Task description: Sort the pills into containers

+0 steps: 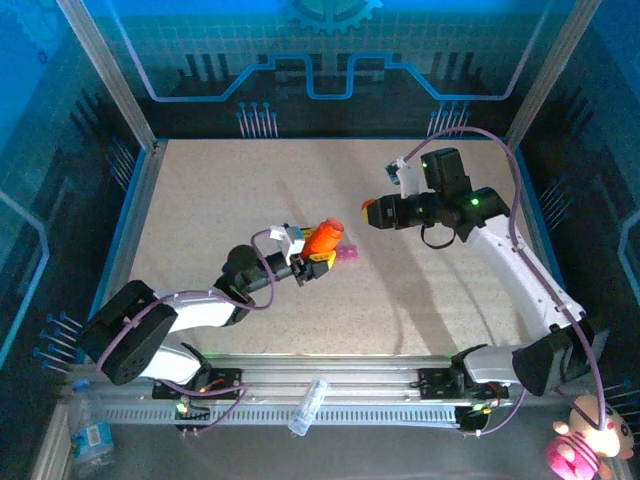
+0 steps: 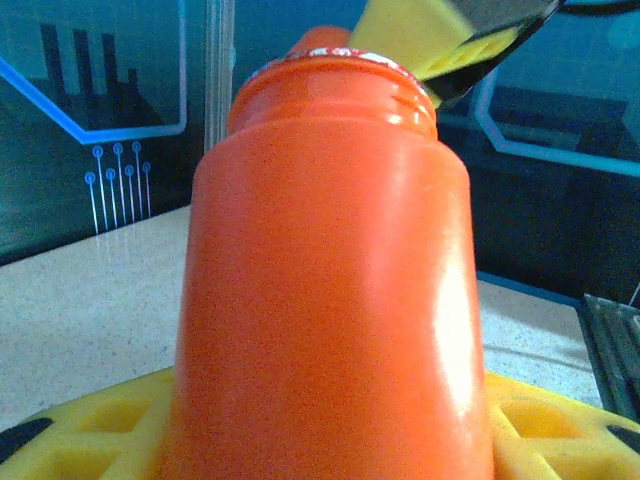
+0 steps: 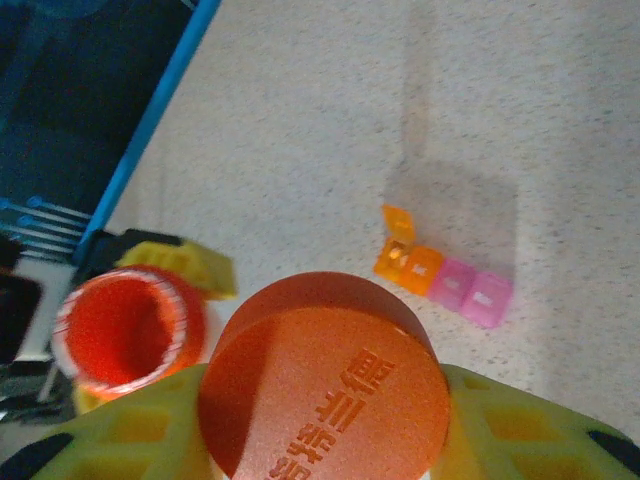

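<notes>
Grasp states: left gripper (image 1: 310, 255) closed on the uncapped orange bottle (image 2: 330, 300), right gripper (image 1: 378, 213) closed on an orange cap (image 3: 325, 380). The containers (image 3: 445, 277), one lid raised, lie on the table (image 1: 200, 200) just beyond the left gripper.

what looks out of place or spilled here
No spill visible. The orange bottle is uncapped and tilted in the left gripper, its cap in the right gripper; one pill-box lid stands open.
</notes>
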You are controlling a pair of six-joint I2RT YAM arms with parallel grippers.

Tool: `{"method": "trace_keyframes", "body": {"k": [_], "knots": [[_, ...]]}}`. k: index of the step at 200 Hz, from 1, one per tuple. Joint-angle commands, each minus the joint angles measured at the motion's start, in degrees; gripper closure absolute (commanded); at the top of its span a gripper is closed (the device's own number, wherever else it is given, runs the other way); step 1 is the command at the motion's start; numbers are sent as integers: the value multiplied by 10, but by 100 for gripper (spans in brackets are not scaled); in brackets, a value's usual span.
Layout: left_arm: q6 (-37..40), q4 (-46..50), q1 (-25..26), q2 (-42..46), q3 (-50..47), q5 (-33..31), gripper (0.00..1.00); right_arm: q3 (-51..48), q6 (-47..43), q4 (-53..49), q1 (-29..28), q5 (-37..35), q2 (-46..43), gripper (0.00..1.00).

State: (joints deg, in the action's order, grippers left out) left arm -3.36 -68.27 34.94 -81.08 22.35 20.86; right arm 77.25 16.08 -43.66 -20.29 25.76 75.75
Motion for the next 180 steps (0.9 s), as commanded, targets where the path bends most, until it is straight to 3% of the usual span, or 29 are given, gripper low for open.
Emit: {"method": "trace_keyframes", "body": {"k": [1,75,180], "knots": [[33,8,4,-13,16,14,100,13,-40,-33,-3,69,6,58],[71,35,5,-60,61,56,100,10,-100,-64,1,134,42,57],[86,27,5,-100,91,110,100,27,-124,-91,7,139,91,58]]}}
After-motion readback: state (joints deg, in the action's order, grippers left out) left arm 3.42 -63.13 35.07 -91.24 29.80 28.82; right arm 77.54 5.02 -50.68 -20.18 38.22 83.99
